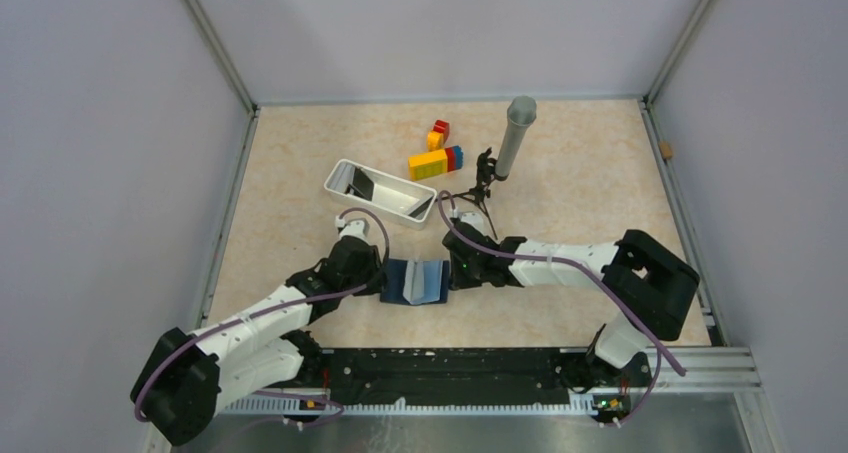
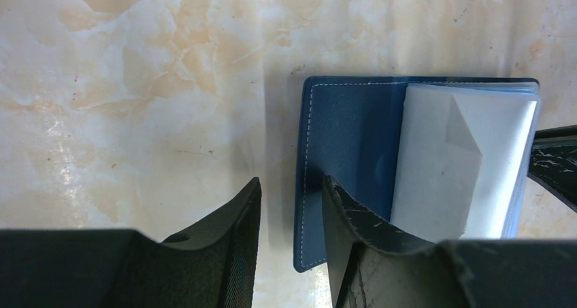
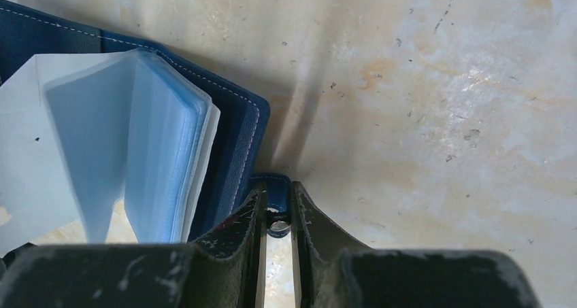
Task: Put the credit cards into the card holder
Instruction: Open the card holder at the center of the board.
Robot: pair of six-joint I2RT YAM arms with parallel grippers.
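Observation:
The navy card holder [image 1: 415, 281] lies open on the table between my two grippers, its clear sleeves fanned up. My left gripper [image 1: 378, 278] is open and straddles the holder's left edge [image 2: 309, 151]. One finger [image 2: 340, 213] rests on the inner cover and the other finger [image 2: 235, 219] is over bare table. My right gripper [image 3: 277, 200] is shut on the holder's blue snap tab [image 3: 275, 183] at its right edge. Two dark glossy credit cards [image 1: 360, 181] [image 1: 422, 206] lean inside the white tray.
The white tray [image 1: 342, 167] sits behind the holder, left of centre. Coloured toy bricks [image 1: 437, 160] and a tilted grey cylinder [image 1: 517, 133] on a small black stand [image 1: 485, 178] are at the back. Enclosure walls ring the table.

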